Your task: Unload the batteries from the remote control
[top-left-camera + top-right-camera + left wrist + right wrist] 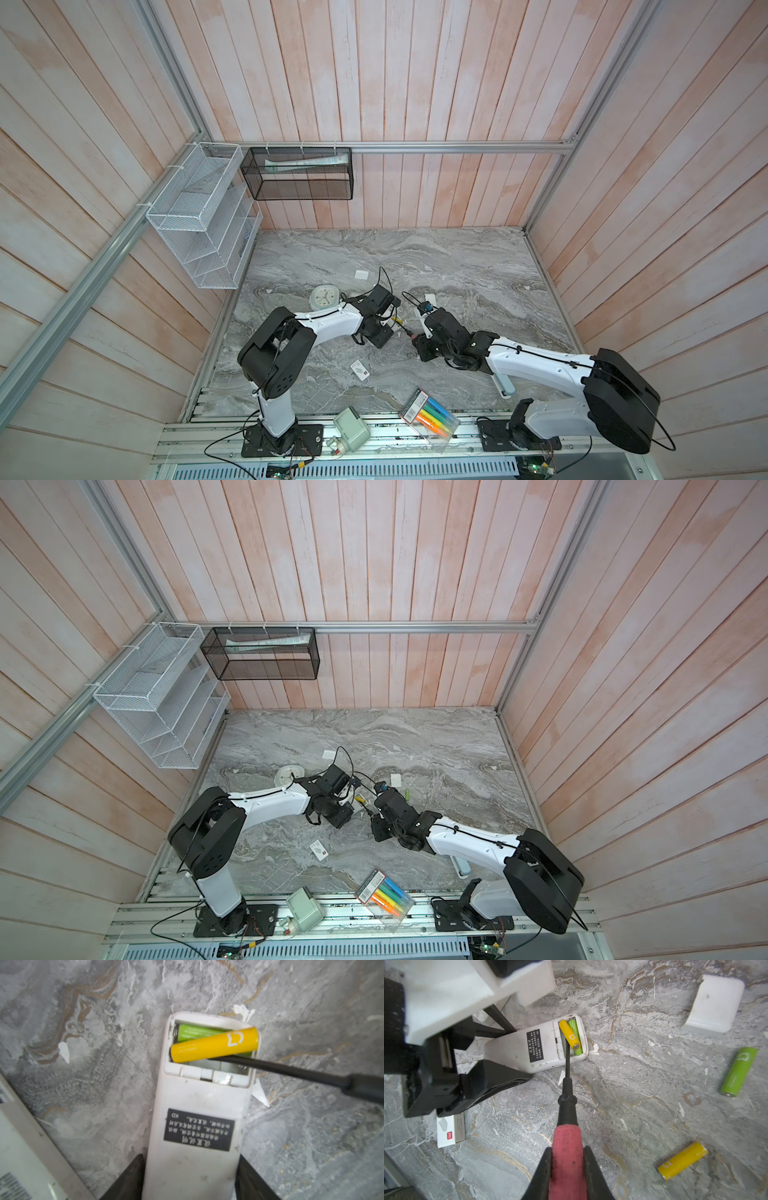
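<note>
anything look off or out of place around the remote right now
Yes. The yellow battery lies askew in the open compartment of the remote, one end lifted across the green battery, with the screwdriver wedged under it. A loose green battery and a loose yellow battery lie on the table, which shows white chipped spots.

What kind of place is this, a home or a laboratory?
Probably a robot test booth: two arms bolted to metal rails, plank walls around a marbled table, wire baskets hung up.

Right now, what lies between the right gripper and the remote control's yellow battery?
The screwdriver, in the right wrist view: the right gripper clamps its red handle; its black shaft runs under the yellow battery in the remote control.
</note>
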Robot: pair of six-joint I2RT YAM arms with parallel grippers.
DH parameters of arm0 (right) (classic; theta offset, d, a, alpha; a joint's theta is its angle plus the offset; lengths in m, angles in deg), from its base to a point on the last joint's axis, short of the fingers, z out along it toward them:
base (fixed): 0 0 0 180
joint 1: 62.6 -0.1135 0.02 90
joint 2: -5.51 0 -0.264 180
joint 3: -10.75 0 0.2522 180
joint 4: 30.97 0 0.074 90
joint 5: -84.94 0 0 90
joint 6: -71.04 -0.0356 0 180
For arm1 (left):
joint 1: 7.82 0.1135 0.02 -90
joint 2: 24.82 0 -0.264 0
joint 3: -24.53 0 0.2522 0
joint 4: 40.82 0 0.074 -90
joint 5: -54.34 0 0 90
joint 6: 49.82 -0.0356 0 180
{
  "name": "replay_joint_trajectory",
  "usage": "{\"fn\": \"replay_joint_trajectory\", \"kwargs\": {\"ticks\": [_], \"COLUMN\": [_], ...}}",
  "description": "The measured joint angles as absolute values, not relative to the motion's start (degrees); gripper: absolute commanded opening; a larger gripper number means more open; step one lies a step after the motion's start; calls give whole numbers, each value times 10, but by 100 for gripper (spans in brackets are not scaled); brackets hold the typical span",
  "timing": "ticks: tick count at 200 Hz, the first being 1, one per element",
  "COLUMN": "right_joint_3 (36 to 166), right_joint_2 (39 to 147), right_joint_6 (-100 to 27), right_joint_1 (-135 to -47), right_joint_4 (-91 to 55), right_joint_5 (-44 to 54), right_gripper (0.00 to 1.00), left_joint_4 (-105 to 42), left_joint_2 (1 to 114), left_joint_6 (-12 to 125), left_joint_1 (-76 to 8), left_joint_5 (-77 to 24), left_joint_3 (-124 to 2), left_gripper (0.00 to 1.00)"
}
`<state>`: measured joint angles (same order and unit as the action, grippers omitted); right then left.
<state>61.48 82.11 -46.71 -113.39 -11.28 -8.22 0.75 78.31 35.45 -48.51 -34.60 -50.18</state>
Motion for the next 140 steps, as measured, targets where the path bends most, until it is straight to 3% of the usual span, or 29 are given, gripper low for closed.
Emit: {"fn": "replay_joint_trajectory", "kwargs": {"ticks": [140], "right_joint_3": [566], "right_joint_2": [775], "right_joint_6": [-494], "right_joint_1": [-1112], "right_joint_4": [-167], "right_joint_5": [-93], "right_gripper": [0], "left_joint_4": [5], "left_joint_2": [785], "left_joint_6": [353], "left_joint_1": [-487], "left_joint_5": [-346], "left_joint_3": [-503], "left_gripper": [60]}}
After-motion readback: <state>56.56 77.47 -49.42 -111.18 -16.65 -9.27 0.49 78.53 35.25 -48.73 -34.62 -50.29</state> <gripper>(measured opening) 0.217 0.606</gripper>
